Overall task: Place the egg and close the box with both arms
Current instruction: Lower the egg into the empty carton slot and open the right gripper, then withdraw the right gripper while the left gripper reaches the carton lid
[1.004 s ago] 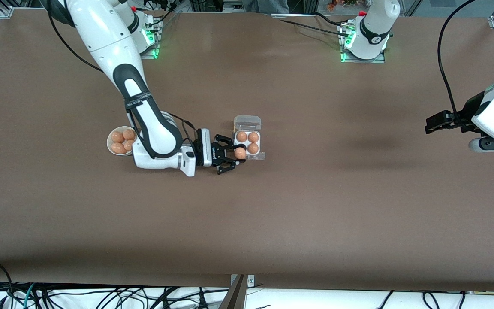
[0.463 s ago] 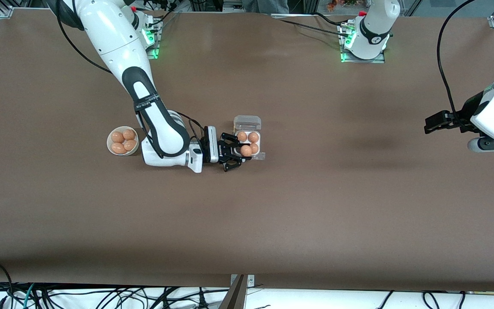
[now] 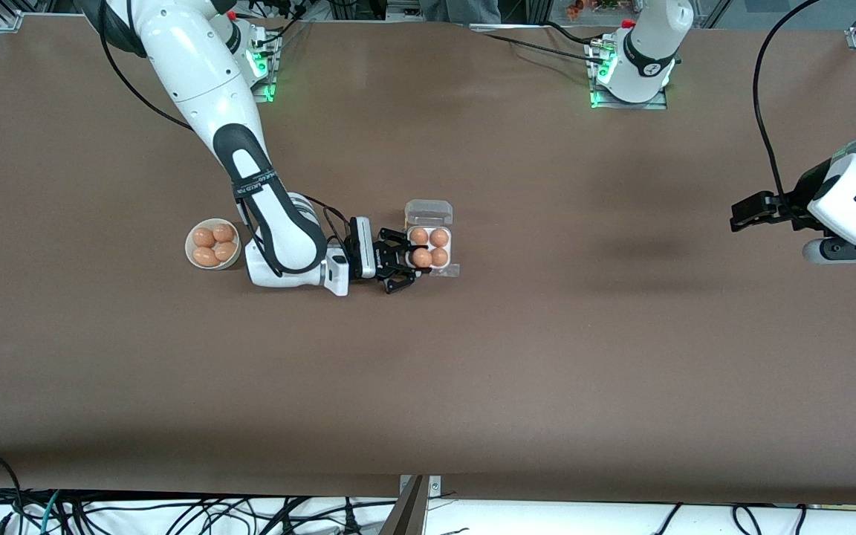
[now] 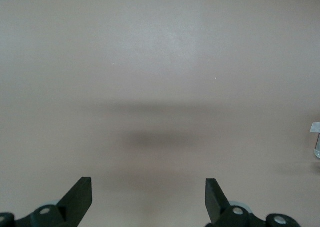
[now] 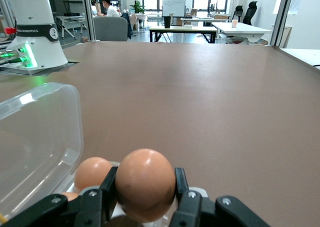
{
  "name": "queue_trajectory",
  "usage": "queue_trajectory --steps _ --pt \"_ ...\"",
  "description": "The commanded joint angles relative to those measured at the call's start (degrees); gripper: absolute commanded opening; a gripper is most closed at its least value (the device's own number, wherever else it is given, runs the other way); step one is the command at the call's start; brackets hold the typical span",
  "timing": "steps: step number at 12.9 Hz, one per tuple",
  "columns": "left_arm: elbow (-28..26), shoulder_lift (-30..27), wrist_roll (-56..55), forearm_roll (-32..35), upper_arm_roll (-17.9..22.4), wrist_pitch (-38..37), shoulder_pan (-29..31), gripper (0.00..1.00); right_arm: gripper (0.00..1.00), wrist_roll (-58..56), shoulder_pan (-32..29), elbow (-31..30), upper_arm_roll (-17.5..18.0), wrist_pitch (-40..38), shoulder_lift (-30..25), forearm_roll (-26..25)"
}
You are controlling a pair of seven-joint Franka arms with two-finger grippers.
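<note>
- A brown surface (image 3: 517,357) carries a small clear-plastic box (image 3: 429,248) with its lid (image 3: 429,212) swung up and open, and a white bowl (image 3: 192,256) of spare eggs toward the right arm's end.
- The right gripper (image 3: 407,263) is at the edge of the box that faces the bowl, its jaws clamped on the egg (image 3: 421,257).
- In the right wrist view the egg (image 5: 145,183) sits between the two black fingers (image 5: 186,199), with another egg (image 5: 92,173) beside it in the tray and the clear lid (image 5: 40,137) standing to one side.
- The egg is held directly over the fourth cell, the one nearer the front camera on the bowl side; the other three cells are filled.
- The key relation: the egg appears to sit straight above or already in its cell, so the coming move likely needs only a short lowering and a release.
- The left gripper (image 3: 749,213) waits over bare surface well apart from the box, toward the left arm's end; the left wrist view shows its jaws spread apart and holding nothing.
- The right arm is far nearer the box; the lid is not yet closed.
</note>
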Motion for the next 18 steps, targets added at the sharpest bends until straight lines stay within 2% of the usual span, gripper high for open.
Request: queue_trajectory --steps 1,5,6,7,8,11,13,18 --pt "1.34 0.88 0.00 -0.09 -0.17 -0.57 -0.62 1.00 0.18 -1.21 -0.09 -1.77 0.17 -1.66 -0.67 1.12" --pt "0.99 0.97 -0.78 -0.09 -0.17 -1.01 -4.13 1.00 0.23 -1.82 -0.09 -2.92 0.17 -3.33 -0.76 1.21" --pt "0.90 1.06 -1.83 -0.09 -0.17 -1.01 -5.71 1.00 0.60 -1.65 -0.35 -2.74 0.17 -3.42 -0.76 1.21" --pt "0.99 1.67 -3.67 -0.09 -0.17 -0.92 -7.73 1.00 0.86 -2.08 -0.88 -2.31 0.17 -3.42 -0.76 1.12" --pt "1.08 1.85 -5.86 -0.09 -0.17 -1.01 -9.75 1.00 1.00 -1.39 -1.23 -1.61 0.17 -3.42 -0.93 1.12" --pt "1.34 3.25 -8.61 -1.05 -0.17 -0.92 -14.58 1.00 1.00 2.20 -2.02 1.11 -0.53 -6.48 -1.11 -0.19" --pt "1.34 4.48 -12.63 -6.22 -0.17 -0.74 -16.52 1.00 1.00 6.06 -3.51 4.18 -1.50 -9.02 -1.19 -5.71" --pt "1.52 9.49 -26.33 -11.59 -0.17 -0.39 -25.31 1.00 1.00 25.99 -11.32 14.46 -1.94 -17.72 -2.60 -29.42"
